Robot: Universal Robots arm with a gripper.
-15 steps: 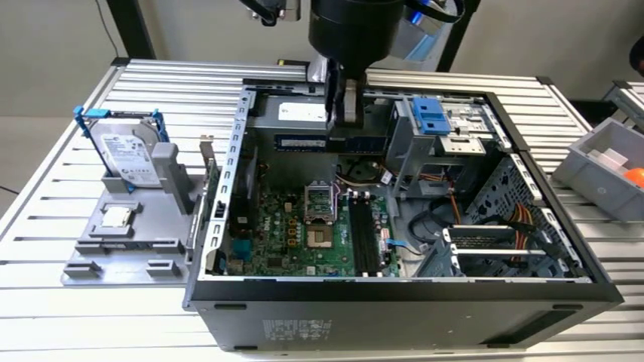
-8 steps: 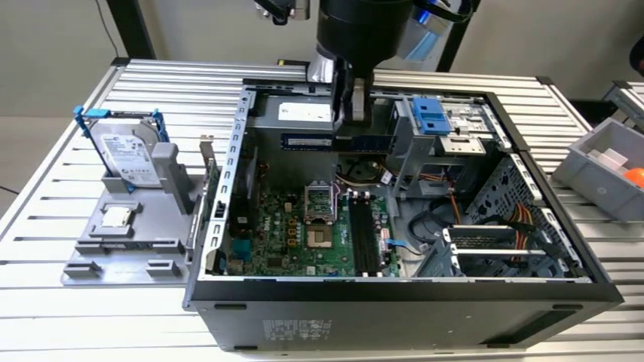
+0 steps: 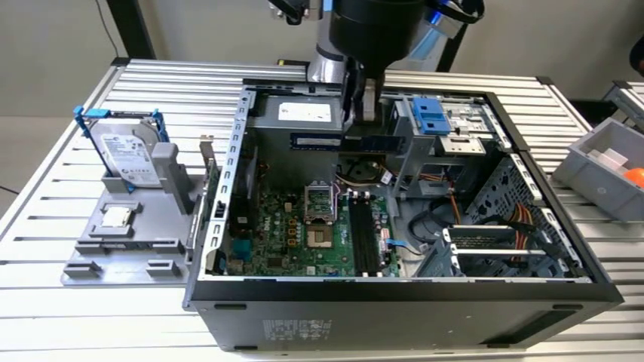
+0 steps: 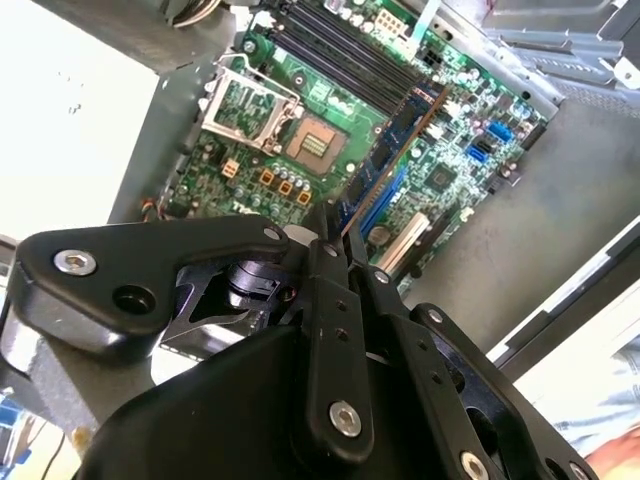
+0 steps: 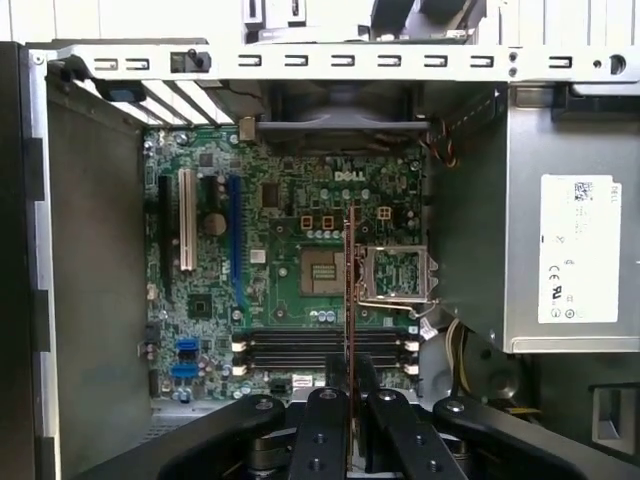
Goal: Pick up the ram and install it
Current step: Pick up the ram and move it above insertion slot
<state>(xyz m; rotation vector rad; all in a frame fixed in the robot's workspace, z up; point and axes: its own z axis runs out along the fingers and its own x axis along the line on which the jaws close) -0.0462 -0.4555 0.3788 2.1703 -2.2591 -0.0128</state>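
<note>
Blue ram (image 5: 350, 280) clamped in my pincer (image 5: 350, 372); should sit parallel over the black slots (image 5: 300, 352), level, before pressing.

A single robot arm (image 3: 378, 30) hangs straight down from above, its thick dark wrist vertical. The gripper (image 5: 350, 385) points downward, its two black fingers (image 5: 322, 425) pinched close together on the middle of the ram (image 5: 350, 290), which is gripped edge-on.
</note>
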